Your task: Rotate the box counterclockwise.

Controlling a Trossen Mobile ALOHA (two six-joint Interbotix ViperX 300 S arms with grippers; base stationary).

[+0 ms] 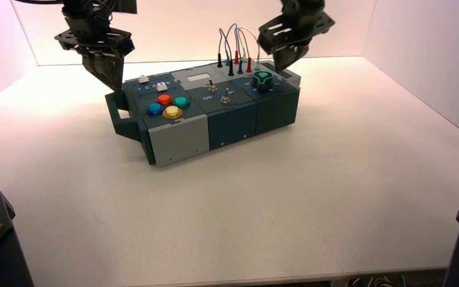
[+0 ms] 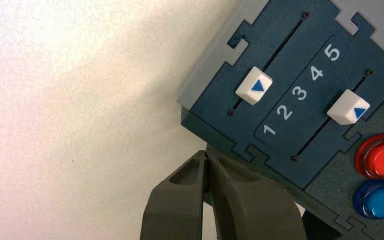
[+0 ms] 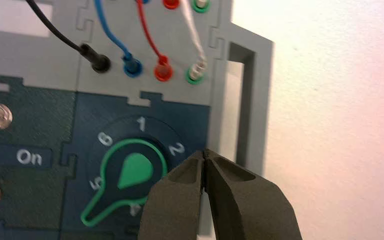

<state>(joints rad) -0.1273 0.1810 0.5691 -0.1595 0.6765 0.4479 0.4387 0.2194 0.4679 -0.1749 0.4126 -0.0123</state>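
- Presently the turning of the box appears to be the step in hand: the long dark-teal and grey rectangular control box (image 1: 233, 122) lies askew on the pale tabletop (image 1: 227, 221), towards its far side, with its left end nearer the high camera than its right end.
- The left gripper (image 2: 206, 152) is at the box's left end, beside the dark end handle (image 1: 125, 125), its fingers together; whether it touches the box, I cannot tell.
- The right gripper (image 3: 205, 154) is at the right end, between the green knob (image 3: 132, 172) and the grey end handle (image 3: 252, 115), its fingers also together; contact there is unclear too.
- For more counterclockwise turn, the next move calls for the left end to be drawn towards the near edge while the right end goes away, both arms pressing low on the solid ends.
- The looping plugged wires (image 1: 237, 45) rise close to the right gripper and could be snagged, so that arm should keep clear of them.
- Near the left gripper are two white slider caps (image 2: 254, 86) and the red, blue, green and yellow round buttons (image 1: 172, 106); a slip inwards could shift or press one.
- The pale back wall (image 1: 179, 36) stands behind the box and probably limits how far the right end can swing.
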